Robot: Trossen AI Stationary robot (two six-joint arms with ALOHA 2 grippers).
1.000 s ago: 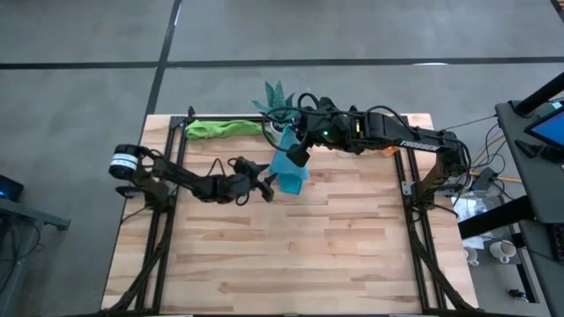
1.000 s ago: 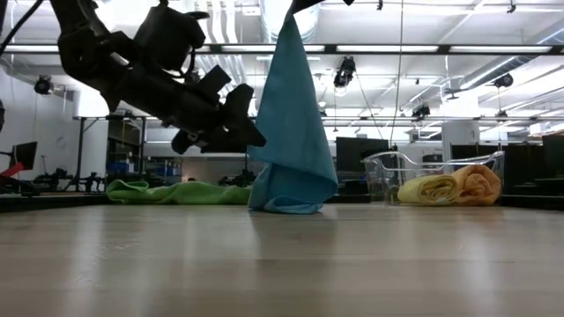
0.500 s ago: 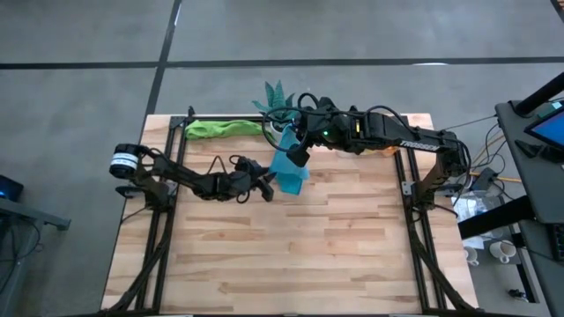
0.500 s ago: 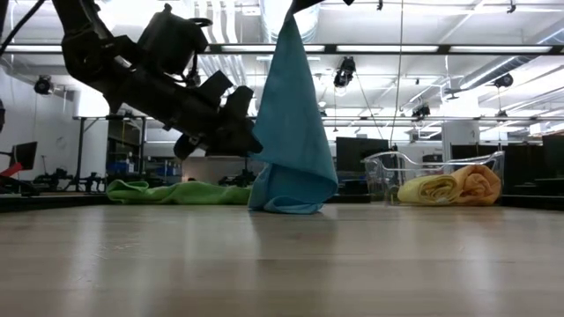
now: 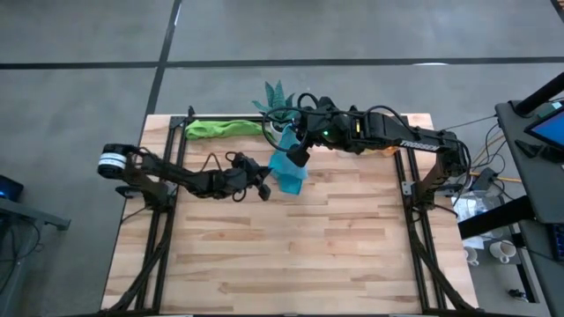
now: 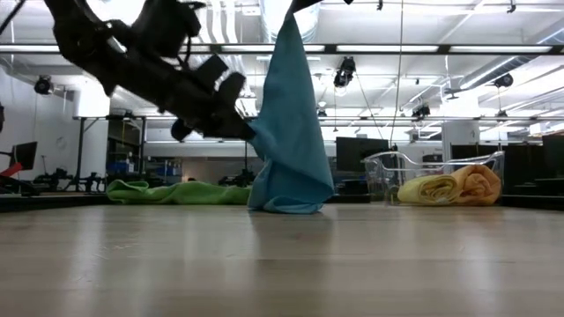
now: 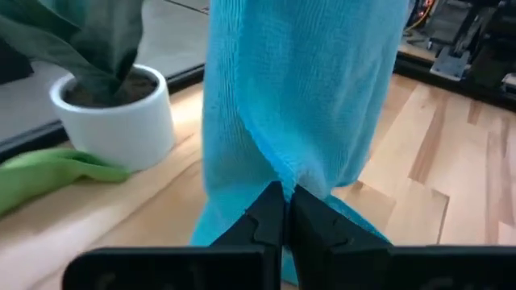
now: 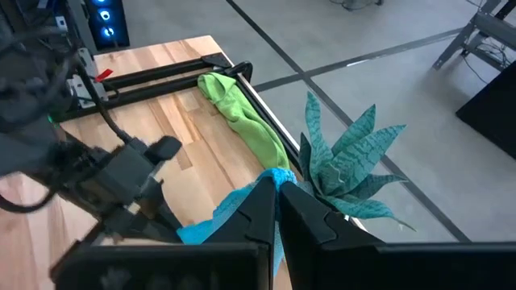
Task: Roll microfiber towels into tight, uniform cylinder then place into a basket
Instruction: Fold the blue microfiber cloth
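While both pincers pinch the blue towel (image 6: 289,132), pale wood tabletop (image 6: 282,264) fronts a ceiling-lit hall.

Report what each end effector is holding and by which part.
Right end effector holds the light blue towel by its top corner; left end effector pinches its hanging side edge, lower down.
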